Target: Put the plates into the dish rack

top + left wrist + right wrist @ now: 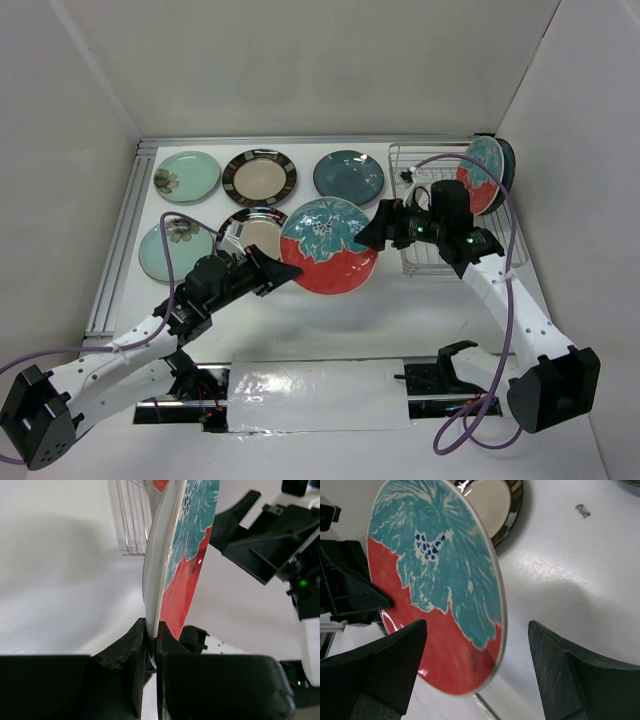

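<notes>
Red-and-teal round glossy ceramic plate (330,247) is held off the white table (420,320), tilted up on edge, with its painted face toward our right arm. Our left gripper (153,642) is clamped on its lower rim. In the left wrist view the two black fingers press the rim from both sides with no gap.

Our right gripper (477,672) stands with its jaws wide apart at the opposite side of the plate. In the right wrist view the rim reaches into the space between the two fingers, closer to the one on the left of that view. We cannot tell whether it touches either.

Just to the right, the silver wire dish rack (400,160) carries a second red-and-teal plate (482,178) upright at its far right end, with a dark teal plate (509,160) behind it.

Flat on the table lie two mint-green flowered plates (186,177), two cream plates with dark striped rims (259,177) and another dark teal plate (348,175). One cream plate is partly hidden under the held plate.
</notes>
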